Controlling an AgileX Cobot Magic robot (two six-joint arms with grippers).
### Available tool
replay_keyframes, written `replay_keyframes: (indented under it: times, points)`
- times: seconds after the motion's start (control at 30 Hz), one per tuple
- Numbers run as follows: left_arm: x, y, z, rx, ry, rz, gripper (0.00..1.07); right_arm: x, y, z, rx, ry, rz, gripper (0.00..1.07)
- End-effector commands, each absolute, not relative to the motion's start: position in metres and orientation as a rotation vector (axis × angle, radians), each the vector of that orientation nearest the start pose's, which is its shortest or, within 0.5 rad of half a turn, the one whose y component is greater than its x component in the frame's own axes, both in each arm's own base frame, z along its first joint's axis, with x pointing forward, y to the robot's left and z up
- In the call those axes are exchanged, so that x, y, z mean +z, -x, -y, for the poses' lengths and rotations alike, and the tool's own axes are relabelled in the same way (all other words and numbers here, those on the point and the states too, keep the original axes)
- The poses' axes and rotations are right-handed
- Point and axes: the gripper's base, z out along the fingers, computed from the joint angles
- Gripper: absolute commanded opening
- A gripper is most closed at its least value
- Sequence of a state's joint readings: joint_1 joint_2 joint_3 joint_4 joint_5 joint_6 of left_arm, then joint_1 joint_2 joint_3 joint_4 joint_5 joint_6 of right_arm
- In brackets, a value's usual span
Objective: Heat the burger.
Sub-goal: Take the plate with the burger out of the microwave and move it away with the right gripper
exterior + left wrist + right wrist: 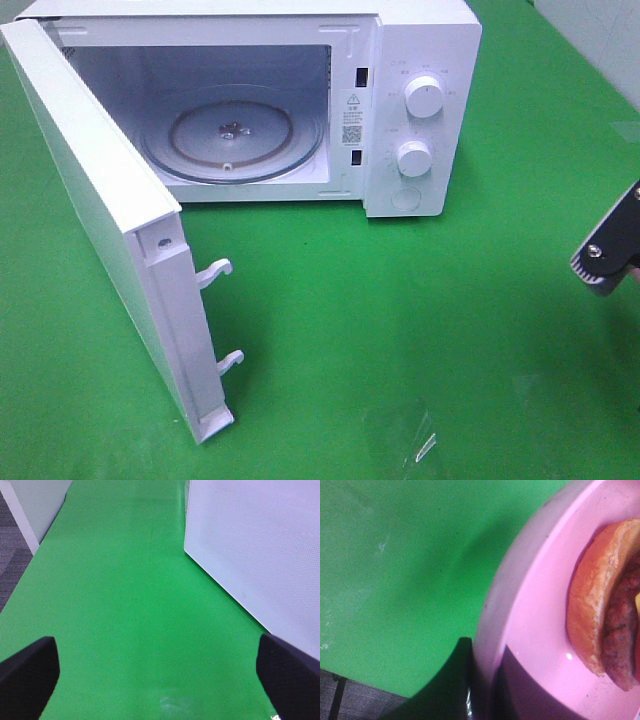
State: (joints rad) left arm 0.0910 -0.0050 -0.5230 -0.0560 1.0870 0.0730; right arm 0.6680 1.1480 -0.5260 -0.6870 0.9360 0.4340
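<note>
A: Where is the burger (605, 615)?

B: On a pink plate (535, 610), seen only from the right wrist camera. It sits toward the plate's 3 o'clock side in that picture, cut off by the frame. The bun is smooth and golden-brown, the patty dark and coarse-grained, with a sliver of yellow at its edge. It does not show in the high view.

A: The plate?

B: Round, glossy, with a raised rim. The right gripper (480, 690) is closed on that rim: one dark finger lies outside the rim and a dark shape lies inside it, at about 6 o'clock of the picture. The burger lies on the plate beyond the grip, apart from the fingers.

A: And in the high view?

B: Only the back of the right gripper (608, 250) shows, at the 3 o'clock edge, over the green cloth (400, 330).

A: The left gripper?

B: Spread wide, holding nothing. Its two black fingers (27, 672) stand far apart above bare cloth, beside the microwave's perforated white side wall.

A: The microwave (420, 110)?

B: A white box at 12 o'clock in the high view. Its door (110, 230) is swung open toward 8 o'clock, with two hooked latches on its edge. Inside lies a round glass turntable (232, 130). Two round white knobs (424, 96) are on the front panel.
</note>
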Motion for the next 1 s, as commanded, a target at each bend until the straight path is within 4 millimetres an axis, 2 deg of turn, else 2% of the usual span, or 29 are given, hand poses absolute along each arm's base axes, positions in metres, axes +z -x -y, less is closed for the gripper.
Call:
replay_keyframes:
  times: [0.03,0.4,0.43,0.7,1.0]
  points:
    - [0.282,0.009,0.005,0.044,0.018,-2.025,1.0,0.214,-0.17,-0.068,-0.671,0.761,-2.552,0.0]
    - [0.282,0.009,0.005,0.044,0.018,-2.025,1.0,0.203,-0.185,-0.079,-0.7,0.646,-2.611,0.0]
    - [0.282,0.009,0.005,0.044,0.018,-2.025,1.0,0.193,-0.189,-0.081,-0.725,0.614,-2.642,0.0]
    - [0.282,0.009,0.005,0.044,0.018,-2.025,1.0,0.171,-0.196,-0.086,-0.767,0.548,-2.69,0.0]
    - [0.282,0.009,0.005,0.044,0.018,-2.025,1.0,0.145,-0.203,-0.096,-0.723,0.525,-2.729,0.0]
